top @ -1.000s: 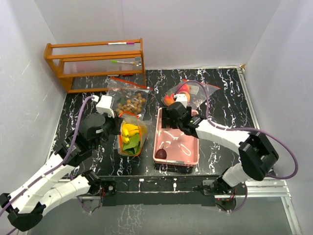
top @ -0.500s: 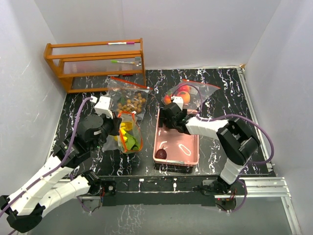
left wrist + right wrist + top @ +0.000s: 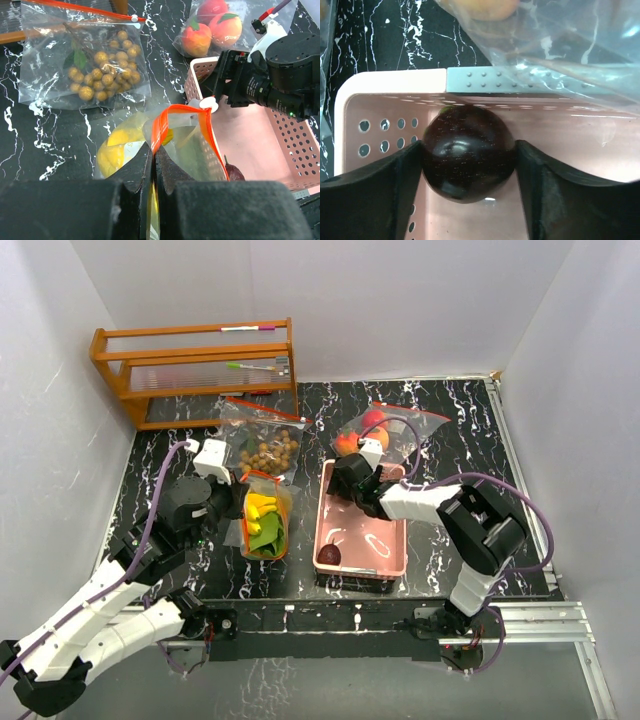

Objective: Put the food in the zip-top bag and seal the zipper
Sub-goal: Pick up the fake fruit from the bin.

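- Pinching the orange zipper strip (image 3: 167, 116) of the open bag (image 3: 266, 526), the left gripper (image 3: 154, 152) has its fingers pressed together with the strip between them.
- That bag stands near the middle of the table (image 3: 450, 440), just left of the pink basket (image 3: 385, 558), with its mouth gaping.
- Yellow bananas (image 3: 261, 506) and green leaves (image 3: 267, 534) lie inside it.
- A white slider (image 3: 208, 104) sits at the end of the zipper nearest the basket.
- The right gripper (image 3: 469, 150) reaches down into the basket's far-left corner.
- Its two fingers (image 3: 380, 195) lie against opposite sides of a dark purple fruit (image 3: 467, 162), clamped on it.
- The fruit sits against the basket's far wall; whether it rests on the floor cannot be told.
- A second purple fruit (image 3: 329, 554) lies in the basket's near-left corner, apart from both grippers.
- A zipped bag of tan longans (image 3: 268, 448) lies flat beyond the open bag, toward the table's far edge.
- Another bag, holding orange and red fruit (image 3: 375, 428), lies just beyond the basket's far edge; its plastic overhangs the rim in the right wrist view.
- A wooden rack (image 3: 195, 365) stands at the far-left corner of the table.
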